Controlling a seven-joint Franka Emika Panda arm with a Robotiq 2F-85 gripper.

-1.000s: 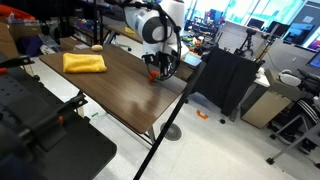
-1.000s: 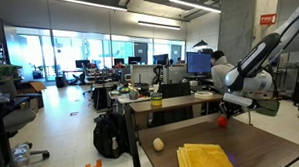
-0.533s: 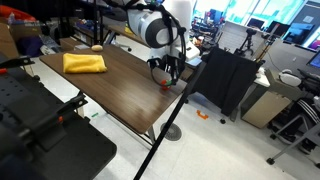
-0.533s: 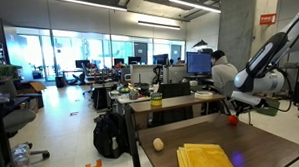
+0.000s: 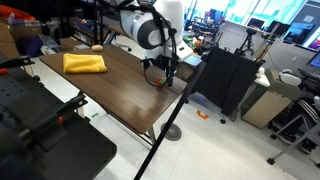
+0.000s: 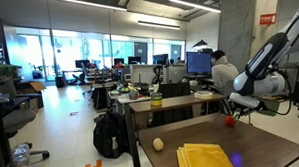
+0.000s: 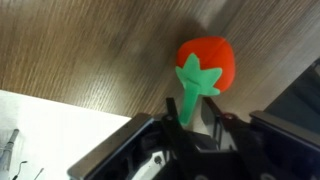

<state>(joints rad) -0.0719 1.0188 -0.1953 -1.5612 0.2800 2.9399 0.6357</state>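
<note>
A red toy tomato (image 7: 210, 65) with a green stalk rests on the brown wooden table (image 7: 90, 50), close to the table's edge. My gripper (image 7: 192, 120) stands right over it, its two fingers drawn close on either side of the green stalk. In both exterior views the tomato (image 5: 160, 85) (image 6: 229, 119) shows as a small red spot under the gripper (image 5: 160, 77) (image 6: 232, 112), at the end of the table (image 5: 110, 90) furthest from the cloth.
A folded yellow cloth (image 5: 84, 62) (image 6: 205, 157) lies at the other end of the table, with a small tan object (image 5: 95, 47) (image 6: 158, 144) beside it. A black pole (image 5: 170, 120) leans past the table edge near the gripper. Desks, monitors and chairs stand around.
The gripper has carried the tomato along the table toward its end and edge; the tomato now sits at table level.
</note>
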